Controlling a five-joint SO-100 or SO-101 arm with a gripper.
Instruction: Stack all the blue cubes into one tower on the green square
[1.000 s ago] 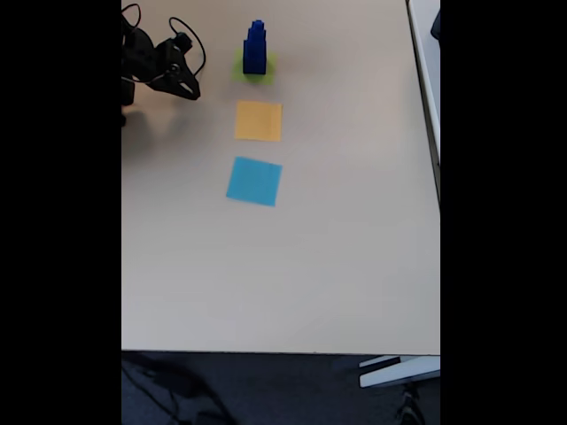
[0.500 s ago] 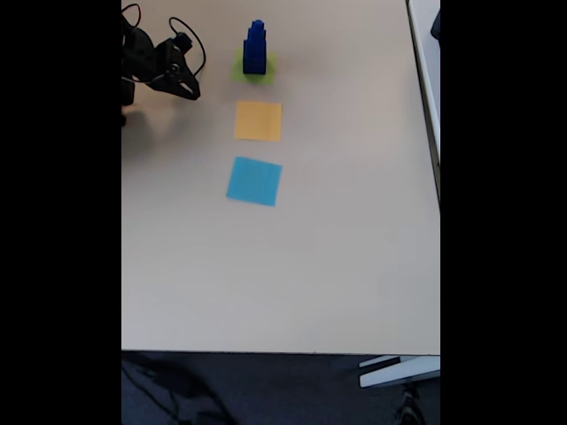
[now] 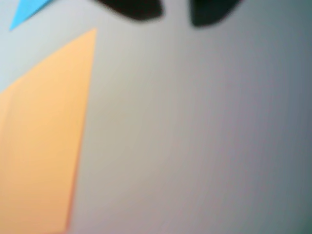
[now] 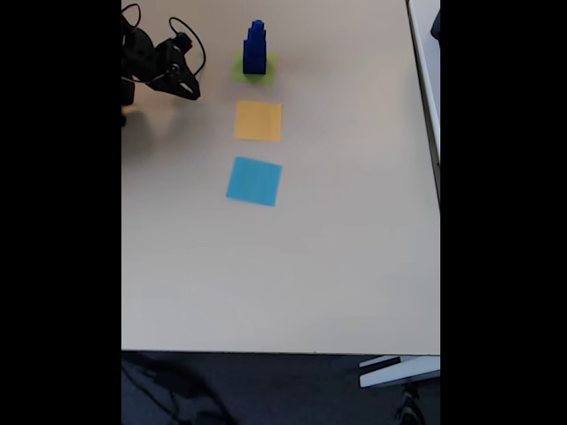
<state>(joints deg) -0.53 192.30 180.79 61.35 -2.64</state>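
In the fixed view, the tower of dark blue solid cubes (image 4: 255, 46), narrowing upward, stands on the flat yellow-green paper square (image 4: 254, 68) at the far side of the smooth beige table (image 4: 337, 248). Nearer lie a flat orange paper square (image 4: 259, 120) and a light-blue paper square (image 4: 254, 181). The black two-finger gripper (image 4: 188, 90) hangs folded back at far left, well apart from the tower; whether its claw is wide or narrow I cannot tell.

Count, fixed view: one tower (image 4: 255, 49) of blue cubes, standing on the green square (image 4: 254, 70); the steps suggest about four cubes, but the exact number cannot be told at this size. Paper squares: three in all, namely one green, one orange square (image 4: 259, 120) and one light-blue square (image 4: 254, 181). One table (image 4: 337, 248). One arm (image 4: 155, 62). Wrist view: two dark fingertips (image 3: 134, 9) at the top edge.
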